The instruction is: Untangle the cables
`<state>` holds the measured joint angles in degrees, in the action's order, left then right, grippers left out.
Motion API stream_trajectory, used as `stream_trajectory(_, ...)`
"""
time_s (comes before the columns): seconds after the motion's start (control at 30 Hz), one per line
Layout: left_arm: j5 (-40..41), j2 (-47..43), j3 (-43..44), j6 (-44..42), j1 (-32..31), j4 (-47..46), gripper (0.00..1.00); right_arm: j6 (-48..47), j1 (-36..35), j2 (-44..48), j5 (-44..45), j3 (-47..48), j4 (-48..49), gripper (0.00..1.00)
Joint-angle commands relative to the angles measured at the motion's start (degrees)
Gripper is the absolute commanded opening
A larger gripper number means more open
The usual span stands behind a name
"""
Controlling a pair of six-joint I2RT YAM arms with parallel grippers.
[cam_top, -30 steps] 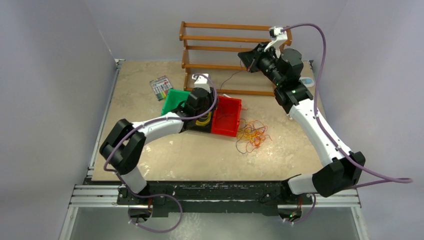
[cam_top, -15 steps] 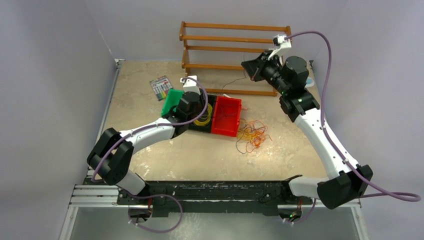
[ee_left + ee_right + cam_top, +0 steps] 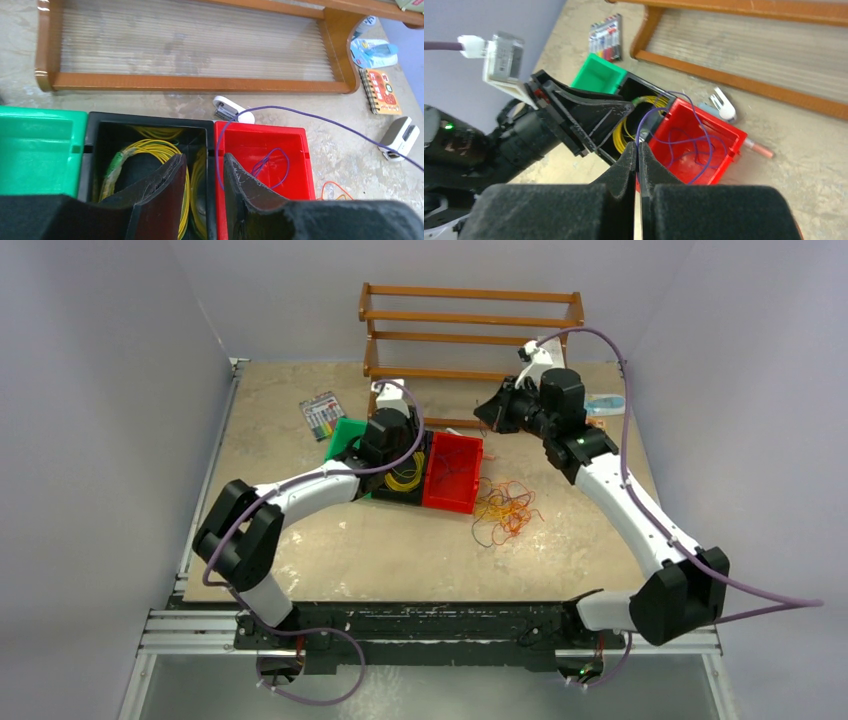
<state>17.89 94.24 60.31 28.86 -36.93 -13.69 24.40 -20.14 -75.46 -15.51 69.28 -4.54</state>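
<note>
Centrally, three bins in a touching row: green bin (image 3: 40,145) on the left, black bin (image 3: 150,122) in the middle, red bin (image 3: 300,165) on the right. Inside the black one, yellow cable (image 3: 145,146) coiled in loops along the walls. Inside the red one, a loop of purple cable (image 3: 274,149), climbing out over the rim and running on through the air to the right tool. Just right of the red bin, loose on the desk (image 3: 400,550), tangled cables (image 3: 503,508) in orange and darker strands, apart from both tools.

Underneath, a beige, mottled desk top; around it, pale grey-lilac walls on three sides. Behind the bins, a wooden rack (image 3: 470,330) against the back wall. Near its foot, a white clip (image 3: 232,109) just beyond the red bin, and a small notebook (image 3: 382,90) further right. Left of the green bin, a flat pack of coloured pens (image 3: 321,415).

Left arm folded at the elbow, reaching in from the left. Left tool (image 3: 202,161) spread partway, hanging over the wall shared by the black and red bins.

Right arm stretched forward from its base, wrist turned to the left. Right tool (image 3: 638,150) raised beyond the red bin, in front of the rack, pressed together and pinching the purple cable at its tips.
</note>
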Motion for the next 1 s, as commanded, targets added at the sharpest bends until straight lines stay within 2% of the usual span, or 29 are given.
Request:
stream_trajectory(0.0,-4.1,2.2,3.7,-1.2,0.1,-0.5,0.33,-1.2,-0.5,-1.6,5.2,2.2,-4.7,0.0)
stream_trajectory(0.2,-5.3,4.0,4.7,-0.9,0.2,-0.6,0.33,-2.3,-0.7,-3.5,14.6,3.7,-11.1,0.0)
stream_trajectory(0.37,-8.2,5.7,6.2,-0.1,0.3,-1.8,0.34,-2.2,-0.7,-2.1,17.3,3.0,-12.1,0.0)
stream_trajectory(0.5,-11.4,7.1,7.0,0.7,0.3,-3.3,0.35,-2.2,-0.7,-1.0,16.2,2.3,-11.2,0.0)
stream_trajectory(0.83,-16.0,11.1,9.0,1.7,0.3,-3.9,0.36,-2.5,-0.6,-0.7,6.4,1.0,-9.3,0.0)
stream_trajectory(0.97,-17.1,11.8,9.1,1.7,0.3,-3.7,0.29,-2.5,-0.7,-1.1,5.2,0.8,-8.3,0.0)
